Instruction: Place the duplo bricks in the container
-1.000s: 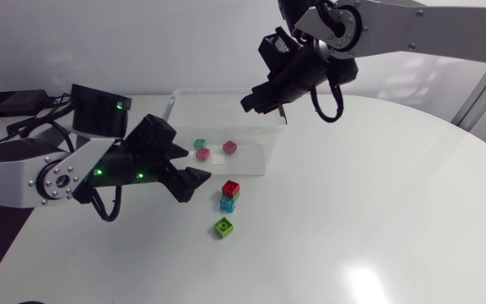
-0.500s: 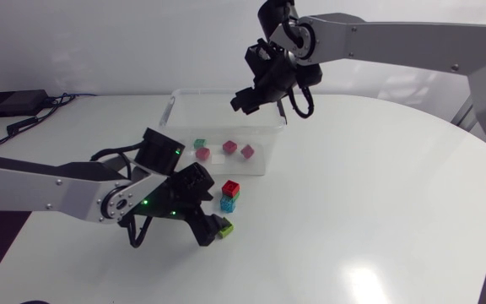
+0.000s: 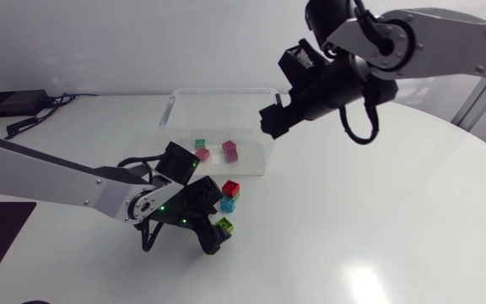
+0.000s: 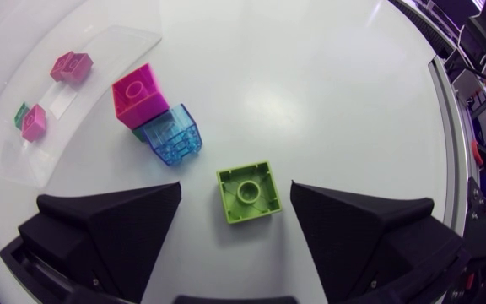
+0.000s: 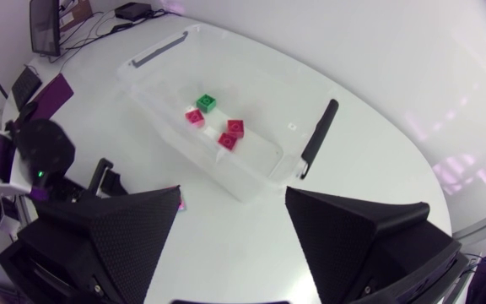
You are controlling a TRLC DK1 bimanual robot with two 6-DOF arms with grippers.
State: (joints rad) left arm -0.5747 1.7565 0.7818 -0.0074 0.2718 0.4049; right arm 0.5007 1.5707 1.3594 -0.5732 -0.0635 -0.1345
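Left gripper [image 4: 234,191] low over the table [image 3: 395,211], well in from its near edge, fingers spread, lime-green brick [image 4: 247,191] flat between them, touching neither; red-on-blue stack [image 3: 230,195] just beyond, beside container [image 3: 184,95]; right gripper [image 3: 272,119] above container's right end, fingers spread.

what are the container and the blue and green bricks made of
The container looks like thin clear plastic: the bricks inside show through its wall. The light blue brick seems to be translucent glossy plastic, since its inner ribs show through. The lime green brick looks like opaque moulded plastic, smooth with a faint sheen.
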